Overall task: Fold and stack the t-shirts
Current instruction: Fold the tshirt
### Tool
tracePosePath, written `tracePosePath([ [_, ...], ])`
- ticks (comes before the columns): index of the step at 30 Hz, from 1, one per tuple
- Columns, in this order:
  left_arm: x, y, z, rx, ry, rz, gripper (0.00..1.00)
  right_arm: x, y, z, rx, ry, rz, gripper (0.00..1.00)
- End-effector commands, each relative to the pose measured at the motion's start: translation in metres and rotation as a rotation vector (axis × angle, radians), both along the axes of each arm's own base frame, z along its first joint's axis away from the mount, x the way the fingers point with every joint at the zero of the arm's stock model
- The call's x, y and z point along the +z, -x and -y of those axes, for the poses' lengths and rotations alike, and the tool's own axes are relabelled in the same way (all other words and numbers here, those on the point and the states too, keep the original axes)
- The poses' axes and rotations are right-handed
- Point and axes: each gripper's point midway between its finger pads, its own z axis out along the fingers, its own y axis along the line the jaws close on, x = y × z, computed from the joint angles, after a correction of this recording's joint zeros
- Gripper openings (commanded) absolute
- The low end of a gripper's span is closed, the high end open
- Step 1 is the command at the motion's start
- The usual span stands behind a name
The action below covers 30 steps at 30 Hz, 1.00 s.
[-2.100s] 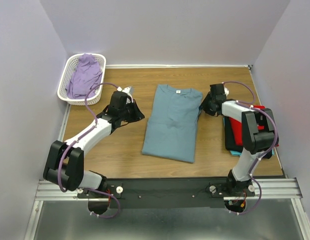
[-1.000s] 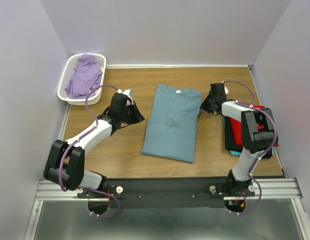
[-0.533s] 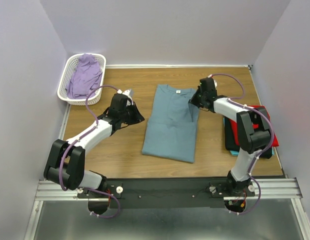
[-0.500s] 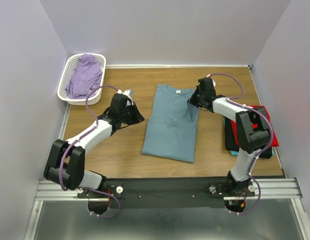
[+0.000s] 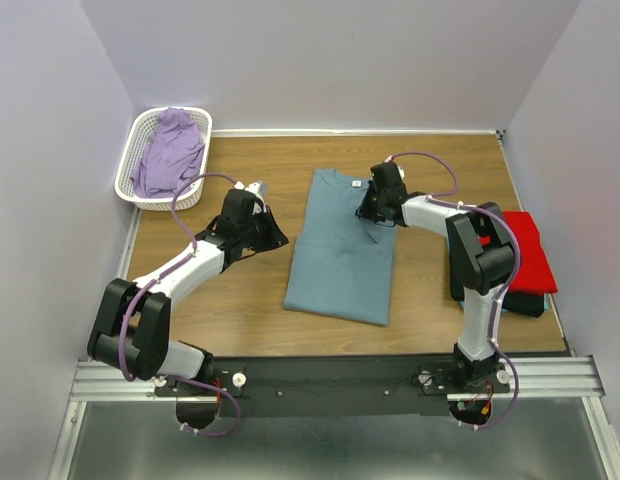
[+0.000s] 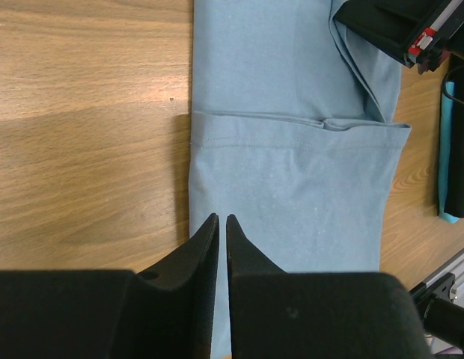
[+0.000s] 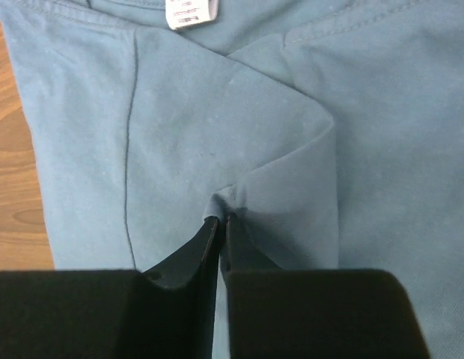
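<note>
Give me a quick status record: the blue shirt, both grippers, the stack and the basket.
blue shirt: flat on the table, neck label at the far end, right side pulled in over the body
right gripper: shut on a pinch of the blue shirt's right side, near the collar
left gripper: shut, by the blue shirt's left edge, no cloth seen in it
red shirt: top of the stack at the table's right edge
basket: far left corner, purple cloth inside
</note>
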Motion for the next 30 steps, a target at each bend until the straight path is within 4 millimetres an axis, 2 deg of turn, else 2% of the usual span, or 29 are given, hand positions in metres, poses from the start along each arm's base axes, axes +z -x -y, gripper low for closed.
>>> tracePosePath([
  [1,0.000,0.003,0.004,-0.020,0.013,0.007,0.15,0.005,-0.001,-0.013,0.056,-0.004,0.018,0.19],
  [3,0.000,0.003,0.005,-0.021,0.014,0.007,0.15,0.017,-0.002,-0.014,0.064,-0.006,0.042,0.30],
  [5,0.000,0.003,0.004,-0.019,0.013,0.008,0.15,0.027,-0.003,-0.015,0.067,-0.010,0.061,0.34],
  [6,-0.001,0.003,0.005,-0.020,0.013,0.006,0.15,0.042,-0.003,-0.015,0.070,-0.017,0.088,0.38],
  [10,0.000,0.003,0.005,-0.021,0.016,0.010,0.15,0.070,-0.004,-0.006,0.035,-0.004,0.141,0.44],
  [13,0.000,0.002,0.006,-0.022,0.017,0.011,0.15,0.076,-0.006,0.003,0.010,0.015,0.153,0.44],
  [17,0.002,0.002,0.006,-0.027,0.017,0.016,0.15,0.064,-0.011,0.015,0.003,0.000,0.114,0.36],
  [18,0.001,0.003,0.006,-0.028,0.016,0.017,0.15,0.054,-0.009,0.013,0.020,-0.026,0.080,0.31],
  [20,0.001,0.003,0.005,-0.025,0.015,0.017,0.15,0.046,-0.012,0.016,0.036,-0.052,0.055,0.27],
  [21,0.001,0.003,0.005,-0.025,0.015,0.017,0.15,0.034,-0.011,0.011,0.072,-0.071,0.025,0.24],
  [24,0.000,0.004,0.005,-0.028,0.014,0.016,0.15,0.011,-0.014,0.023,0.052,-0.091,-0.033,0.19],
  [26,0.000,0.004,0.004,-0.026,0.012,0.017,0.15,0.001,-0.017,0.034,0.031,-0.089,-0.053,0.18],
  [30,0.000,0.004,0.004,-0.023,0.010,0.018,0.15,-0.019,-0.017,0.039,0.036,-0.054,-0.080,0.17],
])
